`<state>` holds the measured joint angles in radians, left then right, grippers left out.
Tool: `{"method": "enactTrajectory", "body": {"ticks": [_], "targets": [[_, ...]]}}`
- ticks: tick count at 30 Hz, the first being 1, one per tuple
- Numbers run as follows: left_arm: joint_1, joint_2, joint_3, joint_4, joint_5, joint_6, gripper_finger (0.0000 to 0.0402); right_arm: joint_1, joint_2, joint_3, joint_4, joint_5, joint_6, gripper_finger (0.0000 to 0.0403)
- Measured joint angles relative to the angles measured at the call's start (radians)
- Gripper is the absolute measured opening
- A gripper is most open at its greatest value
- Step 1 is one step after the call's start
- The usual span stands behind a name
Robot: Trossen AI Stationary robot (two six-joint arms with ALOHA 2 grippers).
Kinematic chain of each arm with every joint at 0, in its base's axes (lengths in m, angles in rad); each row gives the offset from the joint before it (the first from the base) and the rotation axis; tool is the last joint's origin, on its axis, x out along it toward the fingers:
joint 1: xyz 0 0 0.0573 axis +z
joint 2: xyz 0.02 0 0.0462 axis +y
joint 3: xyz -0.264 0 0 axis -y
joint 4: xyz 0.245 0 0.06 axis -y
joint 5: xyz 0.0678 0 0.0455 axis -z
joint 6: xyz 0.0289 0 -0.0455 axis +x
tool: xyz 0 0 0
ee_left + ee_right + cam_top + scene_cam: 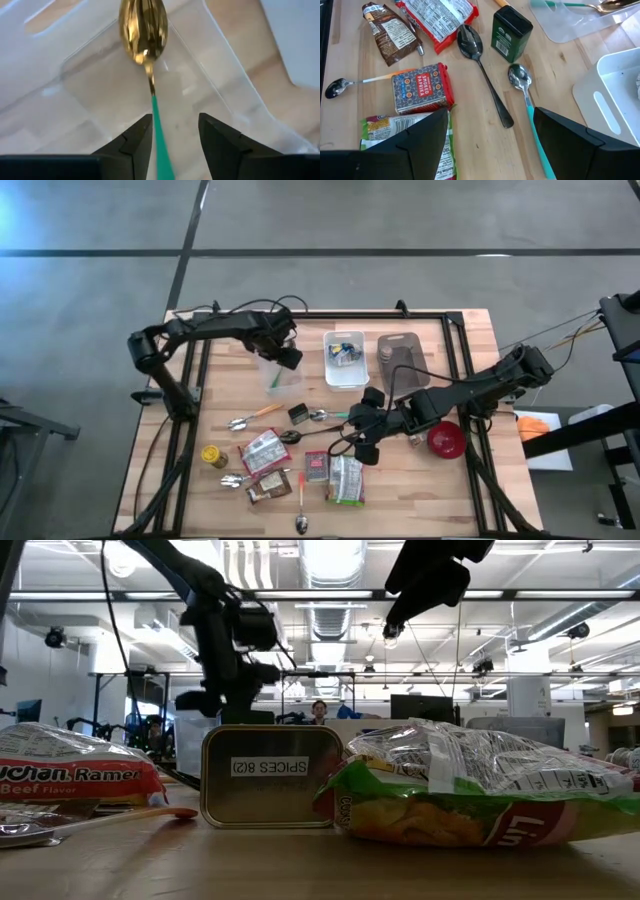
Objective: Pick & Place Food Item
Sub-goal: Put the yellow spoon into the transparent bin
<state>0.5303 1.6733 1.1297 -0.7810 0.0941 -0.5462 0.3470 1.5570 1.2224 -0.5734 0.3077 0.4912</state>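
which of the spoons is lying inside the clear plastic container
The gold spoon with the green handle, lying in the clear container between the left gripper's fingers. The other spoons lie on the bare table.

Grey concrete floor [330,275] is showing all around the wooden table [470,340], with dark seam lines [300,252] crossing it and a bluish glare sitting in one corner. Low view is looking into a big open workshop: white ceiling [560,580] with exposed ducts [325,615] and beams, long light strips [330,555] glowing overhead, white columns [525,690] standing further back. Monitors [420,707] and desks are lining the far side, a person [319,712] is sitting among them
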Motion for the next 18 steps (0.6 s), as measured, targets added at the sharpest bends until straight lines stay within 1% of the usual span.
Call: {"method": "enactTrajectory", "body": {"ticks": [4,7,9,11,16,18], "targets": [[-0.028,-0.086,-0.005,-0.104,0.000,0.092,0.0164,0.000,0.000,0.000,0.000,0.000,-0.002,0.0293],[-0.073,-0.159,-0.019,-0.189,0.000,0.144,0.0164,0.000,0.000,0.000,0.000,0.000,-0.005,0.0293],[-0.114,-0.207,-0.035,-0.216,-0.003,0.154,0.0164,0.000,0.000,0.000,0.000,0.000,-0.005,0.0293],[-0.159,-0.255,-0.057,-0.219,-0.009,0.144,0.0164,0.000,0.000,0.000,0.000,0.000,-0.005,0.0293],[-0.261,-0.346,-0.119,-0.218,-0.012,0.012,0.0164,0.000,0.000,0.000,0.001,0.000,-0.003,0.0293],[-0.296,-0.370,-0.149,-0.214,-0.016,-0.002,0.0164,0.000,0.000,0.000,0.001,0.000,-0.003,0.0293]]}}
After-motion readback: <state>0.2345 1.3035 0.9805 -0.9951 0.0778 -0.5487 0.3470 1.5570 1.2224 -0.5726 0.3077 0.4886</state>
